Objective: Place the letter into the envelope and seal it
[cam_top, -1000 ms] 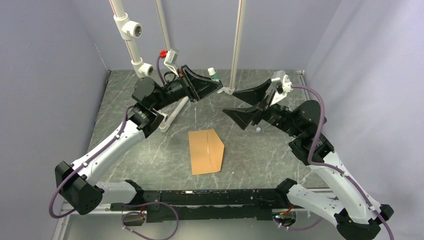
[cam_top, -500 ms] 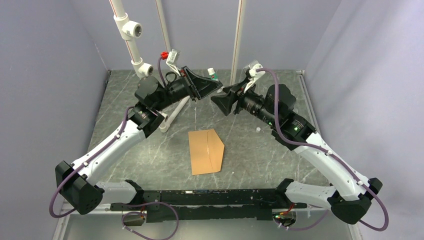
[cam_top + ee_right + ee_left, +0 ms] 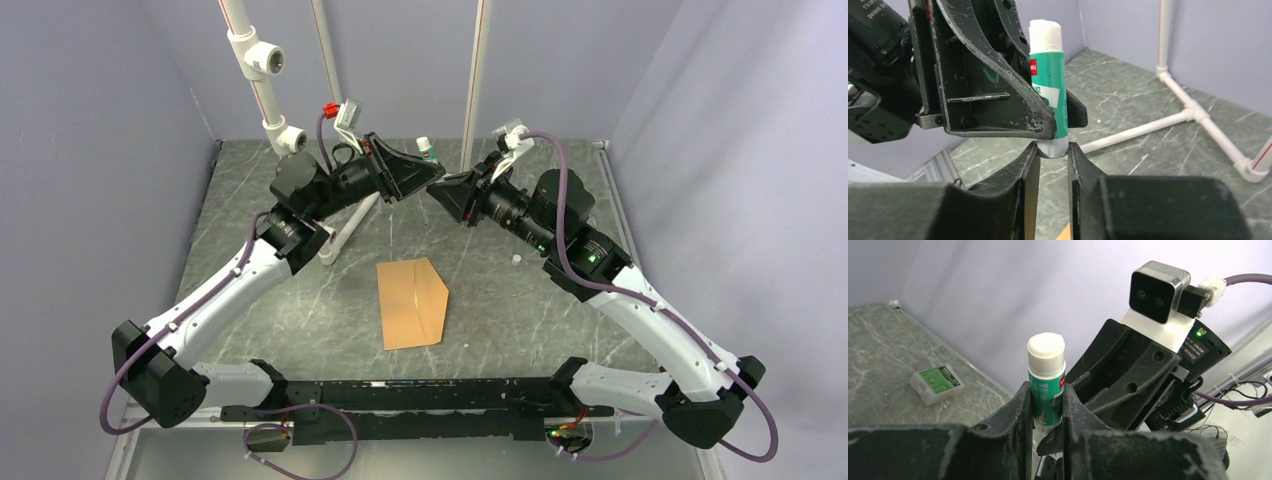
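Soft, even light from above, with only faint shadows on the tabletop (image 3: 330, 310). The overhead view is sharp, with a pale sheen on the stone. In the wrist views the glue stick (image 3: 1046, 365) is crisp, while the left pincer (image 3: 1046, 390) is dark and slightly soft up close against a bright wall.

Envelope (image 3: 412, 303) flat centre, flap twd R arm (image 3: 640, 300). L jaws, R jaws meet at rear, glue stick (image 3: 425, 147) at tips.
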`<state>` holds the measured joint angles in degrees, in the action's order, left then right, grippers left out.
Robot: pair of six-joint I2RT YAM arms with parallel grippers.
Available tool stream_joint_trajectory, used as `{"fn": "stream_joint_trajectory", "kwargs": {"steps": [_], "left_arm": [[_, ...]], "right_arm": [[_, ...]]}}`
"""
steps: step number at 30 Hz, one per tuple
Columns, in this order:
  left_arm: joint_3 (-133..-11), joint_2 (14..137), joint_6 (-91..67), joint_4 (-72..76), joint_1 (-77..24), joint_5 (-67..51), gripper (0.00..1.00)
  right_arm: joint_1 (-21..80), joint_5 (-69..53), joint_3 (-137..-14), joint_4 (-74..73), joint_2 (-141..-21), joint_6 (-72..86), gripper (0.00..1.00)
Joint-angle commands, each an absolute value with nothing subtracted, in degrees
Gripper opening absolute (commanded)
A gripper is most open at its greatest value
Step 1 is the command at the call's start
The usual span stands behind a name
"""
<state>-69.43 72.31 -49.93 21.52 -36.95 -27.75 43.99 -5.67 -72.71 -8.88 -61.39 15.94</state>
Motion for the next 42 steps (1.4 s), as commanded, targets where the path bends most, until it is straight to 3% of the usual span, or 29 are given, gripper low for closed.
{"fn": "stream_joint_trajectory", "kwargs": {"steps": [1, 3, 12, 17, 20, 21, 24, 26, 31, 35, 42], "left_arm": [[-69.2, 72.2, -47.4, 27.2, -37.0, -34.3, 0.02], [-69.6, 72.1, -44.0, 29.0, -37.0, -40.1, 0.02], [-70.0, 70.5, -38.8, 30.9, -37.0, -54.9, 0.02], [-70.0, 71.8, -44.8, 38.6, -37.0, -59.1, 0.03], [-70.3, 71.9, -45.5, 38.9, -37.0, -58.2, 0.02], [-70.3, 71.6, -45.2, 38.3, -37.0, -57.2, 0.03], [-69.9, 70.1, -42.9, 34.5, -37.0, -52.7, 0.02], [-69.9, 68.9, -41.6, 30.7, -37.0, -47.2, 0.02], [-69.5, 67.1, -41.8, 25.8, -37.0, -37.5, 0.02], [-70.6, 68.2, -44.1, 24.5, -37.0, -37.7, 0.02], [-70.1, 68.8, -45.9, 26.4, -37.0, -38.7, 0.02]], "right_arm": [[43.9, -8.3, -75.3, -5.9, -61.0, 17.8, 0.13], [43.9, -12.5, -75.8, -5.7, -60.7, 18.3, 0.00], [43.8, -42.9, -72.6, 4.4, -56.7, 23.8, 0.00], [43.7, -49.1, -72.0, 4.3, -57.1, 23.8, 0.00], [43.7, -44.3, -72.6, -0.2, -57.2, 21.8, 0.00], [43.7, -41.4, -73.1, -2.6, -57.3, 21.0, 0.03], [43.7, -33.6, -74.0, -9.7, -57.2, 17.3, 0.40], [43.7, -30.3, -73.6, -11.8, -56.9, 15.9, 0.54], [43.8, -23.2, -72.6, -13.3, -56.7, 15.2, 0.64], [43.8, -15.6, -71.7, -10.2, -57.0, 16.6, 0.68], [43.8, -18.2, -72.0, 1.1, -58.9, 20.0, 0.69]]}}
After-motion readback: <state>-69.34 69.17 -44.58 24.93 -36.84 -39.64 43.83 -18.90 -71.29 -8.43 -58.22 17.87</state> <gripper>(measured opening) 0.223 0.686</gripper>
